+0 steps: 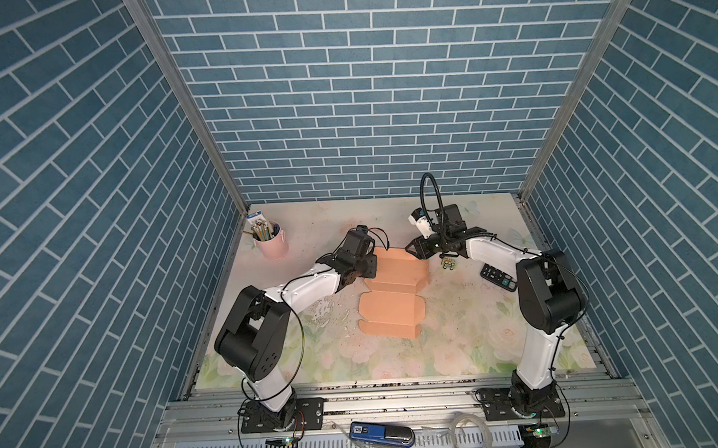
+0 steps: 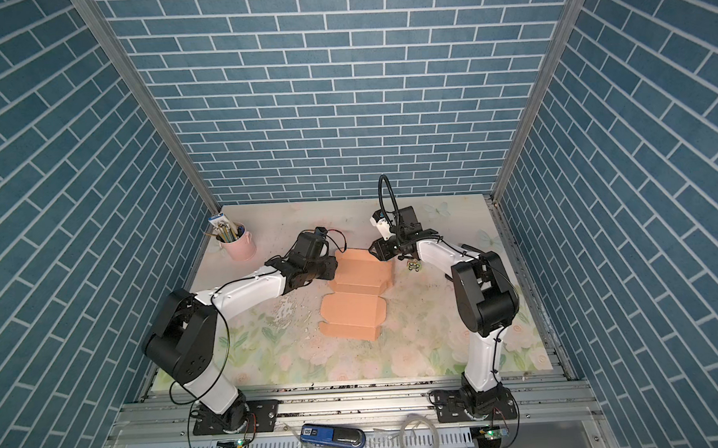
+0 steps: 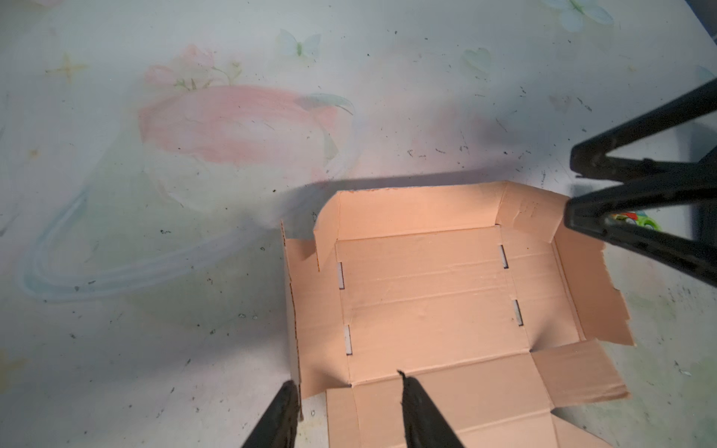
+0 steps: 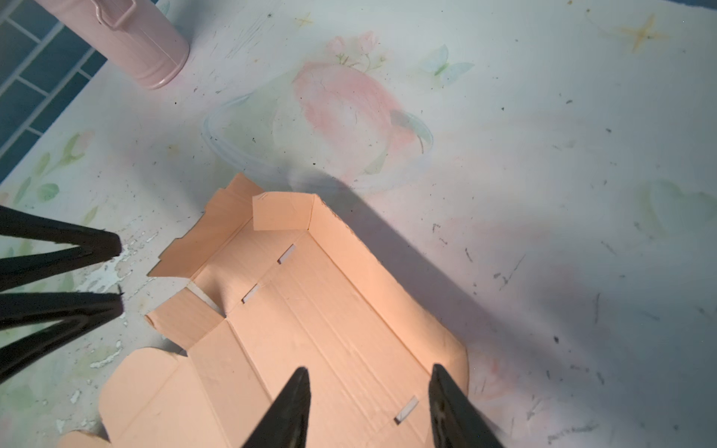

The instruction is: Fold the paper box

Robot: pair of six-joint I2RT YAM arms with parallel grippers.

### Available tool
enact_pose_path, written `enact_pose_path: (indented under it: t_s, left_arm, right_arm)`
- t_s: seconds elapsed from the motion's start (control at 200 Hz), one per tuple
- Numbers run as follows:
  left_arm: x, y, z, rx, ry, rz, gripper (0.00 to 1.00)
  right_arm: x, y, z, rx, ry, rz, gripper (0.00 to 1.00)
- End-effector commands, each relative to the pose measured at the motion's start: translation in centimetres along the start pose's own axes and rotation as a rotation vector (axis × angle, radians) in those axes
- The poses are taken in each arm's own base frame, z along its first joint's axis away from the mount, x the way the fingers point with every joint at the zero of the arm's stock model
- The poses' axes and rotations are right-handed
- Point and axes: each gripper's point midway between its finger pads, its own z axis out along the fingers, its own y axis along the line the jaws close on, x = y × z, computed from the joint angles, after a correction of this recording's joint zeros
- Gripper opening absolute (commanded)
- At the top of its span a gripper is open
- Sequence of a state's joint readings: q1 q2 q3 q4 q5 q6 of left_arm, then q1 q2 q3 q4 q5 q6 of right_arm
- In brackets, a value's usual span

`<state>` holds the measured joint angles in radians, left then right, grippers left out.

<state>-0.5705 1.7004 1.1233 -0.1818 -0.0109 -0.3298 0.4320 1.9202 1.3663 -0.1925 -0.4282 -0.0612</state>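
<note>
As the left gripper (image 3: 344,378) and right gripper (image 4: 370,367) are held spread, pinching nothing, the paper box's (image 1: 396,269) raised far walls may be left to spring flat.

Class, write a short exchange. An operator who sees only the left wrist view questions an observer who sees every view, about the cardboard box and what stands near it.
Operator: Does the box run on past my frame?
Observer: Yes. In both top views the box continues on the near side as a large flat panel lying open.
Operator: Is anything standing off to its left?
Observer: A pink cup stands at the far left, well apart from the box.
</note>
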Motion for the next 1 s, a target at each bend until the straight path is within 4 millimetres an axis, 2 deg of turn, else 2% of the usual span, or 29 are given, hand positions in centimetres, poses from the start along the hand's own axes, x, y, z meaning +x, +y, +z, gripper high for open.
enact_pose_path:
  t_s: [0.0,0.25,0.46,0.565,0.7,0.86,0.925,0.995]
  left_arm:
    - [2.8,0.6,0.5,-0.016,0.170,-0.010,0.47]
    - [1.6,2.2,1.0,-0.082,0.202,-0.024,0.48]
    - [1.0,3.0,2.4,-0.132,0.241,-0.009,0.48]
    - [0.9,3.3,3.4,-0.160,0.260,0.000,0.45]
    - [0.7,3.6,4.5,-0.188,0.275,0.014,0.36]
    - [0.1,4.1,5.3,-0.241,0.253,0.041,0.09]
    - [0.0,4.2,5.4,-0.252,0.228,0.063,0.00]
    - [-0.3,4.0,5.1,-0.251,0.181,0.081,0.00]
  right_arm:
    - [1.4,0.4,0.2,-0.040,0.088,-0.102,0.51]
    - [1.4,0.6,0.5,-0.052,0.057,-0.105,0.51]
    - [1.4,0.8,0.4,-0.056,0.023,-0.099,0.51]
    - [1.2,0.7,0.4,-0.051,0.011,-0.102,0.51]
    - [0.8,0.5,0.2,-0.041,0.000,-0.113,0.51]
    - [0.1,0.4,0.0,-0.039,-0.013,-0.128,0.51]
    - [-0.1,0.2,-0.1,-0.035,-0.011,-0.136,0.52]
    - [-0.2,0.1,-0.2,-0.033,-0.003,-0.144,0.52]
